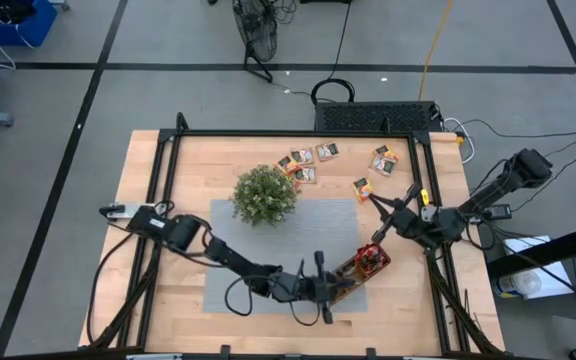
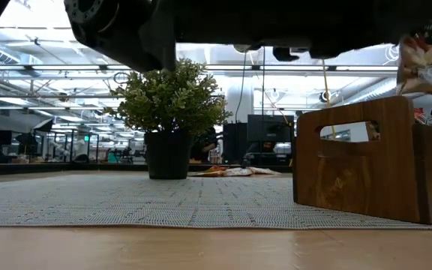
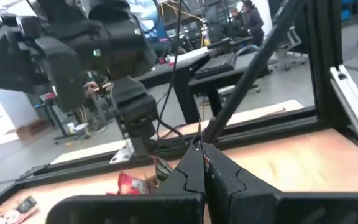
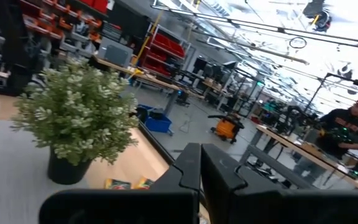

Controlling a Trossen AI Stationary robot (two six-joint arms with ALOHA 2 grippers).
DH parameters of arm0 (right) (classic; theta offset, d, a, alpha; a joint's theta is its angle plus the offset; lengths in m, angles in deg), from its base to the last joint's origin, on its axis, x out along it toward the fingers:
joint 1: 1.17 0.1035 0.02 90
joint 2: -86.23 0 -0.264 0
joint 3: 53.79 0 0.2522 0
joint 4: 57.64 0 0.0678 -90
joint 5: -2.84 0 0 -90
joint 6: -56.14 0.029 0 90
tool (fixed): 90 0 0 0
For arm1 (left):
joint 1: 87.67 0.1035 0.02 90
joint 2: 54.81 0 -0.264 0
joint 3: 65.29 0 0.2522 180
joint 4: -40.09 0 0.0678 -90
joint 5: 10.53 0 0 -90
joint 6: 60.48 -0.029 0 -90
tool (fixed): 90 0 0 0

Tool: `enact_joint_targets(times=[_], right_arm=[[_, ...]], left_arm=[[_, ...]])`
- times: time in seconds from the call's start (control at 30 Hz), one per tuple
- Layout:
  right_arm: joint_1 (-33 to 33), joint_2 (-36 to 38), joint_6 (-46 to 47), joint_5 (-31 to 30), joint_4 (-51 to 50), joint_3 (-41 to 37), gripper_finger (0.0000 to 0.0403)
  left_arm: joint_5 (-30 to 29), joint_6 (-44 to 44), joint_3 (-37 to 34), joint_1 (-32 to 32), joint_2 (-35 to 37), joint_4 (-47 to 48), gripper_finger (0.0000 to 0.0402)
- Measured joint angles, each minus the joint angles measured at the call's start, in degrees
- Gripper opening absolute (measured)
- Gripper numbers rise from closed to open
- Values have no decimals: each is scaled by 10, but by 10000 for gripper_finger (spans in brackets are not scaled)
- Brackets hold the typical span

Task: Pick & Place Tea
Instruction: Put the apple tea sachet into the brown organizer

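The left arm reached from the left edge of the wooden tabletop (image 1: pixel 158 300) across the grey mat (image 1: pixel 318 225) toward its near edge. Its left end effector (image 1: pixel 324 290) sat just beside the near end of the wooden tray (image 1: pixel 356 275); its two dark fingers (image 3: pixel 197 168) were pressed together with a pale sachet between them.

Near the middle of the tabletop, at the mat's far left corner, stood the small potted plant (image 1: pixel 264 194), upright in a dark pot; in the low view it rose behind the mat with the room beyond.

To its right, on bare wood past the mat's far edge, lay the loose tea sachets (image 1: pixel 306 162): a cluster of several just beside the plant, then three more apart, two (image 1: pixel 383 159) near the far right and one (image 1: pixel 362 188) closer to the mat. They were flat, with red, orange and pale faces.

The tray stood at an angle on the near right part of the mat, with red sachets (image 1: pixel 372 259) filling its far compartment. In the low view its handle cut-out faced the camera and a pale sachet (image 2: pixel 426 64) showed above its rim.

The right arm came in from the right edge. Its right end effector (image 1: pixel 378 228) hovered between the loose sachets and the tray, fingers (image 4: pixel 197 168) closed and empty.
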Motion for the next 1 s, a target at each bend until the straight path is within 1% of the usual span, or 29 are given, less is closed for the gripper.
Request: enact_joint_targets(times=[0.17,0.37,1.0], right_arm=[[15,0,17,0,0,0,0],[27,0,16,0,0,0,0],[28,0,15,0,0,0,0]], left_arm=[[-15,-3,-1,1,-6,4,0],[-15,-4,0,7,-6,5,0],[-14,21,-1,11,-6,53,0]])
